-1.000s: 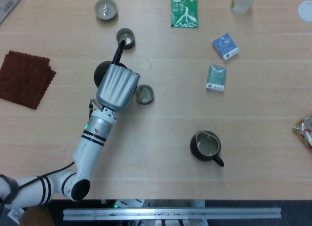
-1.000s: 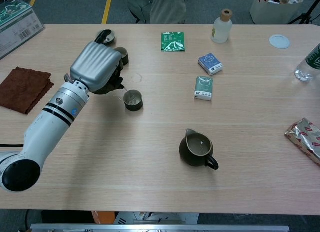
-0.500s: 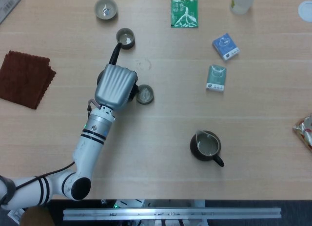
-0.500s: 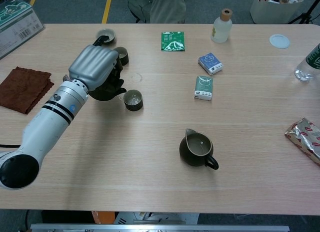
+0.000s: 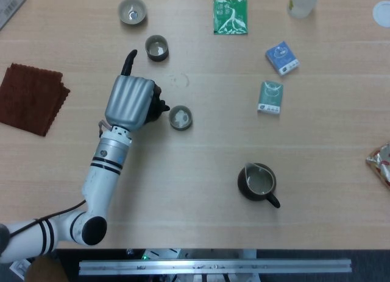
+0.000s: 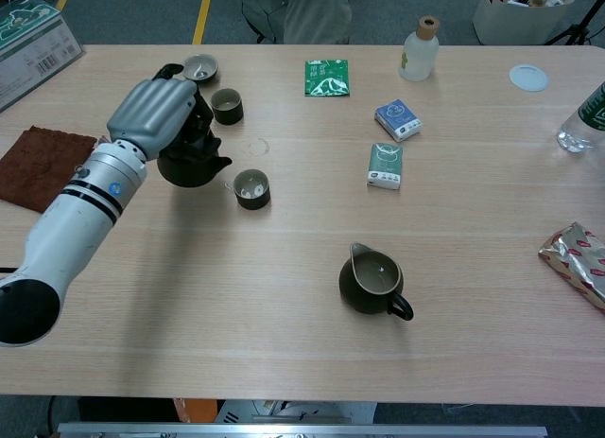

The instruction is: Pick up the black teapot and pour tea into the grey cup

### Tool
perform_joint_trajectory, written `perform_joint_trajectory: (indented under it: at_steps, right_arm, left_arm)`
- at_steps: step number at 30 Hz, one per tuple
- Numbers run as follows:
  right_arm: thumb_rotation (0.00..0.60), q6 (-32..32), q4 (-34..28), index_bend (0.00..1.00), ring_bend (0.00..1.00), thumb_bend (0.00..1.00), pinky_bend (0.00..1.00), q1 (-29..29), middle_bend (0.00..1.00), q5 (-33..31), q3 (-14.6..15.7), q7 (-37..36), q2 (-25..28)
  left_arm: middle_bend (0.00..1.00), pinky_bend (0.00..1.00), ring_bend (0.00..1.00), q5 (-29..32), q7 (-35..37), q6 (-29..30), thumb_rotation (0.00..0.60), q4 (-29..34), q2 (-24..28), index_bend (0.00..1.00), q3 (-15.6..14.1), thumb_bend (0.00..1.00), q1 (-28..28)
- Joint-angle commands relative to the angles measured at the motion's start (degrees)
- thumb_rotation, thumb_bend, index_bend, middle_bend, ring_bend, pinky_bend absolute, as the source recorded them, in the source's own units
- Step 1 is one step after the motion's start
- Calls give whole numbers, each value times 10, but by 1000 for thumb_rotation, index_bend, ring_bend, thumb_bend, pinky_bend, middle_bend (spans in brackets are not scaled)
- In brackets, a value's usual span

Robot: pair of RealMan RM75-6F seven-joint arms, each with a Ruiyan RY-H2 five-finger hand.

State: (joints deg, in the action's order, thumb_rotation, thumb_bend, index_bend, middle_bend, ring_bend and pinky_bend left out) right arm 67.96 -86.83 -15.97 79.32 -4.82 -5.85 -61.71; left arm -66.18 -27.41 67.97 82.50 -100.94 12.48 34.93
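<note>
My left hand (image 6: 156, 112) grips the round black teapot (image 6: 192, 159) from above, silver back toward the camera, fingers wrapped around its body and one black finger poking out toward the far edge of the surface (image 6: 284, 296); over the last second I have carried the pot away from the small grey cup (image 6: 251, 188), back toward the left edge, and levelled it, so the spout (image 5: 163, 106), which a moment ago leaned over the cup's rim, now points at the cup from just beside it without overhanging; the pot is still held up and moving left over the surface; the cup shows a pale glint inside, so I judge the pour done and the task close to finished, with only setting the pot down further left and letting go left; my right hand is not in either view.
</note>
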Motion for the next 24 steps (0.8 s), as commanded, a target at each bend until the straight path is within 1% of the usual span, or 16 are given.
perform_joint_trajectory:
  at_steps: [1, 11, 24]
  right_arm:
    - [600, 0, 0, 528, 292, 308, 325, 0, 387, 0, 0, -1, 0]
    - [600, -1, -1, 528, 292, 308, 324, -1, 387, -2, -1, 2, -3]
    - [600, -3, -2, 528, 292, 308, 325, 0, 387, -4, -1, 3, -4]
  left_arm:
    - [971, 0, 759, -1, 28, 4, 600, -8, 8, 891, 1, 358, -10]
    - [957, 0, 746, 16, 84, -5, 600, -25, 19, 883, 0, 358, -30]
    - [944, 0, 733, 21, 125, -13, 600, -84, 3, 878, -8, 358, -44]
